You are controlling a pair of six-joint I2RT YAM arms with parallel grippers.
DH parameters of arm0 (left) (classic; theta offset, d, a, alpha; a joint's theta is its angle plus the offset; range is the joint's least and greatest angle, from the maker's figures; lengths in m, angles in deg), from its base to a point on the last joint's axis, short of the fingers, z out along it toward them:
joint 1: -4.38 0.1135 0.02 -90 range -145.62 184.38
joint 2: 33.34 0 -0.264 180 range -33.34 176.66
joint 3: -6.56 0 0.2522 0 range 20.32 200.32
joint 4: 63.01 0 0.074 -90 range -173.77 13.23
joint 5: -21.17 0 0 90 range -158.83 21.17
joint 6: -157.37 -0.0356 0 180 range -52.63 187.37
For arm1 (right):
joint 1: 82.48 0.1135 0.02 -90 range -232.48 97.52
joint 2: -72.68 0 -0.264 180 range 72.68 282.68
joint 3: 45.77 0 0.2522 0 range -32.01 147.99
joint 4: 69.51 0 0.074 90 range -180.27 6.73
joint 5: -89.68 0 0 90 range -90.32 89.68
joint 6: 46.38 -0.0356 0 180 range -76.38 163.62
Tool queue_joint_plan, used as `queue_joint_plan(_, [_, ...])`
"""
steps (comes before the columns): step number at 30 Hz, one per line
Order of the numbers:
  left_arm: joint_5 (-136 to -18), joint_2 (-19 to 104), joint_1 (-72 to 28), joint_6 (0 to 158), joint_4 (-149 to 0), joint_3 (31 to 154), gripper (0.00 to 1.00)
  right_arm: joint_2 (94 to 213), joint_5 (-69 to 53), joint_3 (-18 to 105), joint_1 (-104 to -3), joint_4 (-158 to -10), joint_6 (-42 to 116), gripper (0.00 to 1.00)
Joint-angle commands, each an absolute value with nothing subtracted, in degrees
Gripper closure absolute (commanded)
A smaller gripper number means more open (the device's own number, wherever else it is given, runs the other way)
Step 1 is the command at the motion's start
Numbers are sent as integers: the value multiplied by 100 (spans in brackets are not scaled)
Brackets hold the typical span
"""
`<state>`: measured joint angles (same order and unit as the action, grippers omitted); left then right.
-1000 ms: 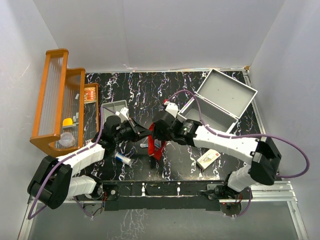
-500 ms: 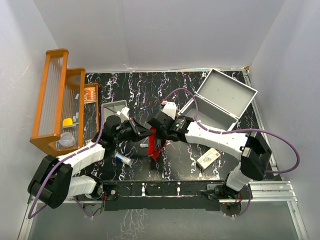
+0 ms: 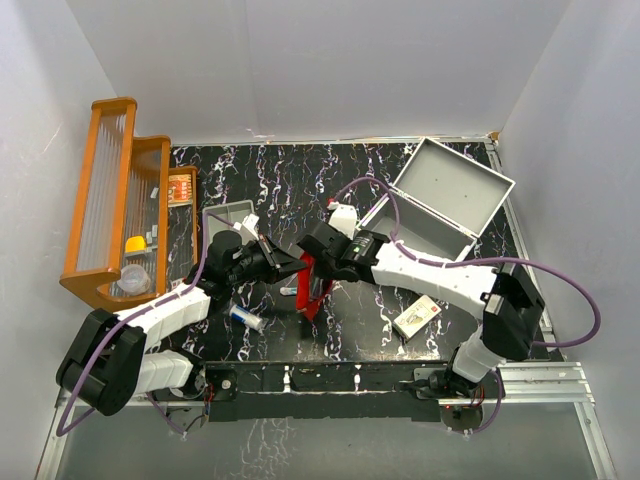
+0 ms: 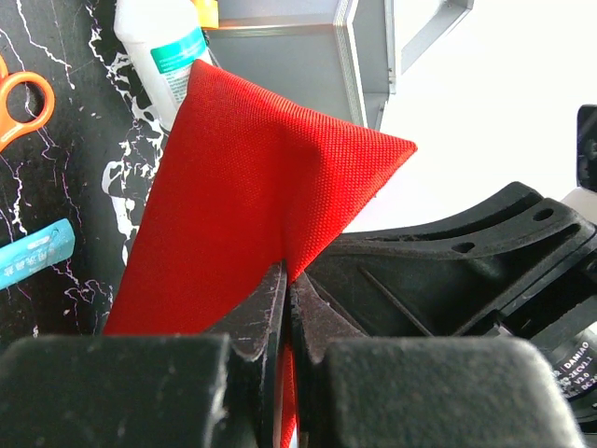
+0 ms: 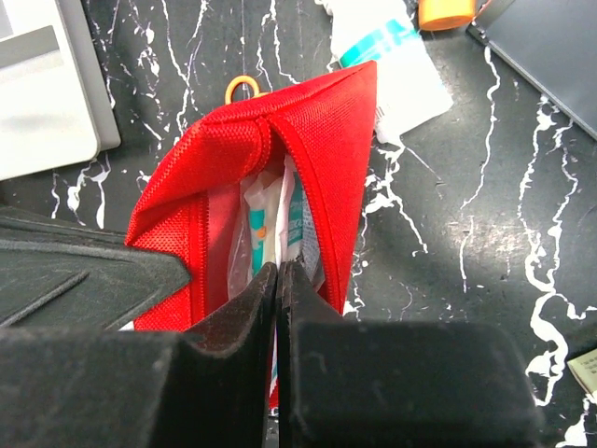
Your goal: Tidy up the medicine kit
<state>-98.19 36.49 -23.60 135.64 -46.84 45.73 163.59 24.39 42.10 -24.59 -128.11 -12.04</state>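
White walls enclose a black tabletop veined with white, seen from above. Along its left edge stands an orange wooden rack with a few small items in its trays. Just right of the rack sits a small grey tray.

At the far right corner of the table is the medicine kit, a light-grey metal case. Its lid is open and leans back to the right. I cannot make out anything inside it.

In the middle of the table, to the left of the kit, a red pouch stands on edge between the two arms. The left gripper reaches in from the left, its fingers pressed together on a fold of the red fabric. The right gripper reaches in from the right. It is also closed, pinching a pale packet inside the pouch's open mouth. The right wrist view looks into that mouth, where pale packets with teal print show inside.

Beside the pouch lies a white bottle with a teal label. Orange-handled scissors lie near it. A small white tube rests near the front edge on the left, and a small flat box lies near the front on the right.
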Motion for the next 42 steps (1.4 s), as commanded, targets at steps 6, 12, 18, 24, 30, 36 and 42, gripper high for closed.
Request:
queue_joint_plan(6, [-9736, 3584, -2383, 13815, -4632, 4813, 100, 15775, 2536, 3719, -2243, -12534, -1987, 100])
queue_joint_plan(12, [-9646, 3531, -2383, 14044, -4685, 4797, 100, 15733, 2843, 3480, -2000, -12333, -2049, 100])
queue_joint_plan(18, [-9608, 3507, -2383, 14201, -4783, 4856, 100, 16014, 3103, 3606, -1888, -12588, -2255, 100])
queue_joint_plan(24, [-9633, 3543, -2382, 14261, -4804, 4861, 100, 16159, 3224, 3681, -1868, -12320, -2263, 100])
queue_joint_plan(30, [-9677, 3575, -2383, 14274, -4794, 4825, 100, 16298, 2863, 3666, -1869, -11907, -1949, 100])
queue_joint_plan(36, [-9673, 3541, -2375, 14266, -4779, 4793, 100, 15922, 2651, 3391, -1883, -11486, -1810, 95])
queue_joint_plan(42, [-9687, 3516, -2379, 14265, -4787, 4800, 100, 16102, 2522, 3357, -1955, -11646, -1857, 99])
